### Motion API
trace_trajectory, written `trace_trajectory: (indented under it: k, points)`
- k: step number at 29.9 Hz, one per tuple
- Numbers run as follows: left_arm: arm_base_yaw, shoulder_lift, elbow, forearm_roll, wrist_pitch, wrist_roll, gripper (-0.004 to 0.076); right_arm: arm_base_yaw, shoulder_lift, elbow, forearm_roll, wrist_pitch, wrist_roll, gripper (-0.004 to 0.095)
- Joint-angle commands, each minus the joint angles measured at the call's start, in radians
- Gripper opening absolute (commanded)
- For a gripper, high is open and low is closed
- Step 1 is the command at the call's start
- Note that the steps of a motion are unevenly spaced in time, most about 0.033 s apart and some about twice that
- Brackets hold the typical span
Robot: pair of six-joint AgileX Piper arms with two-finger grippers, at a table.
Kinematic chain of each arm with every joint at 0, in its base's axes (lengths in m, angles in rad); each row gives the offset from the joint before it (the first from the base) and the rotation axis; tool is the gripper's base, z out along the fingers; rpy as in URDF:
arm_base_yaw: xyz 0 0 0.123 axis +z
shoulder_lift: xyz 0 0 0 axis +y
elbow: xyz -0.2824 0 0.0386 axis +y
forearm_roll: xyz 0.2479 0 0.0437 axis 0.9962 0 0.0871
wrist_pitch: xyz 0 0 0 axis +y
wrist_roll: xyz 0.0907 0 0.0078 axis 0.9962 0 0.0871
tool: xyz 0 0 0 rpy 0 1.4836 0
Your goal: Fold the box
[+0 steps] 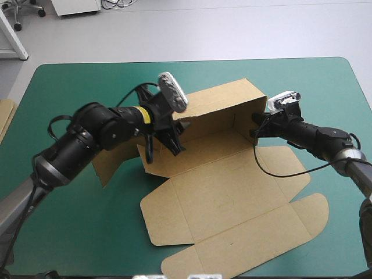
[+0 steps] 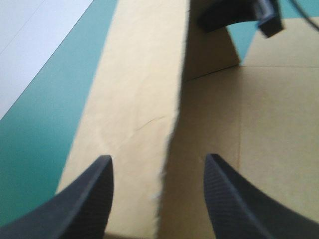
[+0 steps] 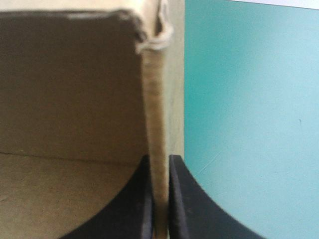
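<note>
Right end effector [image 3: 159, 160] is clamping the brown box's [image 1: 226, 186] raised wall [image 1: 215, 102]; left end effector [image 2: 158, 158], spread apart, is moving above the box, clear of it. I'm fearing a slip drops it flat.

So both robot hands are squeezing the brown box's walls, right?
Not quite. Only the right hand is squeezing the box, shut on a raised wall. The left hand is open, moving above the box with no wall between its fingers; the left wrist view shows this.
</note>
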Motion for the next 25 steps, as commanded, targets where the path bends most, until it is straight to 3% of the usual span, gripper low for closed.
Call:
trace_trajectory:
  k: [1, 8, 15, 25]
  points:
    - [0.151, -0.081, -0.037, -0.111, -0.041, 0.039, 0.0388, 0.001, -0.04, -0.024, 0.007, 0.047, 0.068, -0.0019]
    - [0.526, -0.193, -0.031, -0.113, 0.017, 0.041, 0.0388, 0.001, -0.04, -0.087, -0.171, 0.026, 0.265, -0.0018]
    - [0.899, -0.235, 0.082, -0.262, 0.021, 0.038, 0.0388, 0.001, -0.04, -0.203, -0.469, 0.029, 0.563, -0.0019]
    - [0.979, -0.233, 0.292, -0.387, -0.07, 0.073, 0.0388, 0.001, -0.04, -0.426, -0.836, 0.207, 1.013, -0.0012]
